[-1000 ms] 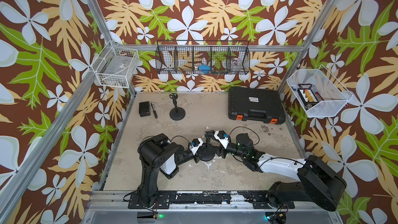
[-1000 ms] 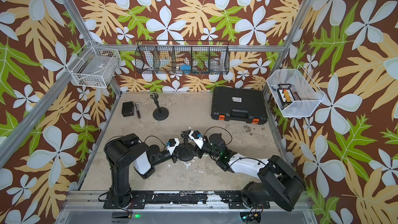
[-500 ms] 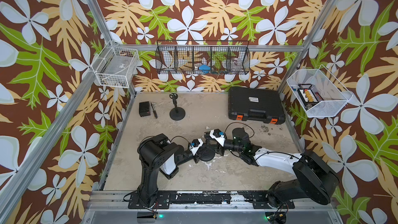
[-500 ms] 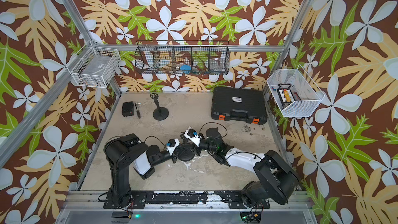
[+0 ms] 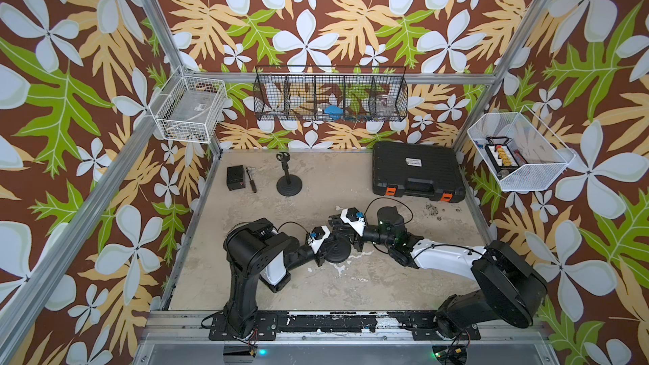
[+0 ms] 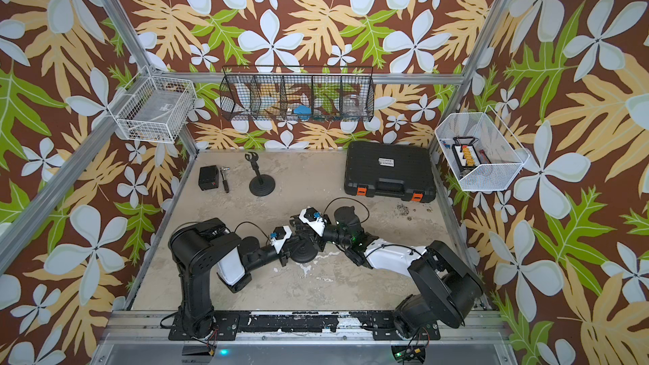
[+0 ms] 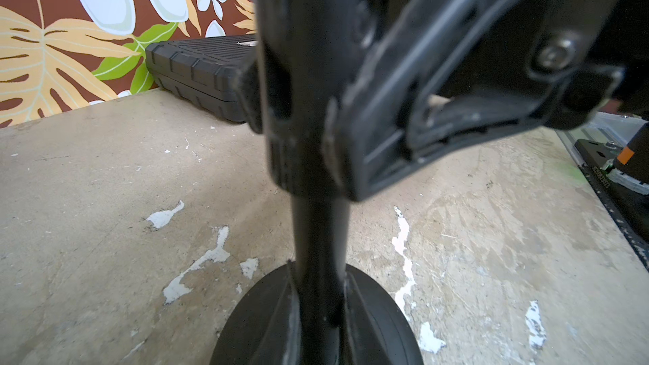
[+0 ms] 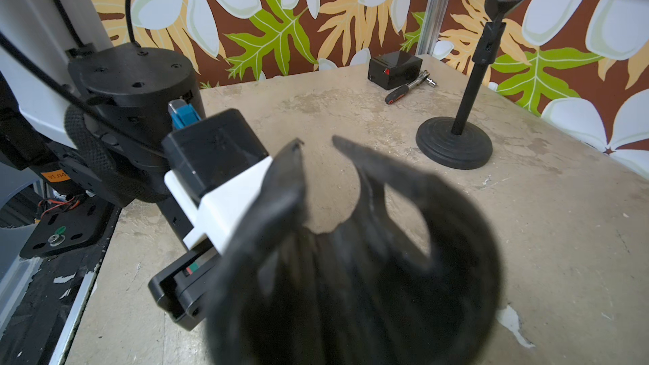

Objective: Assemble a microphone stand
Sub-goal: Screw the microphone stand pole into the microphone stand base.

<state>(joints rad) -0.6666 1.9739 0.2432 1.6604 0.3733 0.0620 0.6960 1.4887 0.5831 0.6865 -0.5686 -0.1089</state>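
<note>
A: What changed in 1 second?
B: My right gripper [image 5: 336,228] has closed in on the clip [image 8: 351,258], pinching it atop the pole [image 7: 319,240]. My left gripper [image 5: 329,243] stays clamped on that pole, and its base [image 5: 340,253] is at frame centre.
A: Around?
B: 2nd stand [image 5: 288,179], box [image 5: 235,177] and ratchet [image 5: 252,184] upper left; case [image 5: 418,170] upper right.
A: Arms?
B: Both low, meeting at centre.

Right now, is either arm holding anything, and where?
Left end effector clamps the stand's pole above its base; right end effector is at the clip, grip unclear.
</note>
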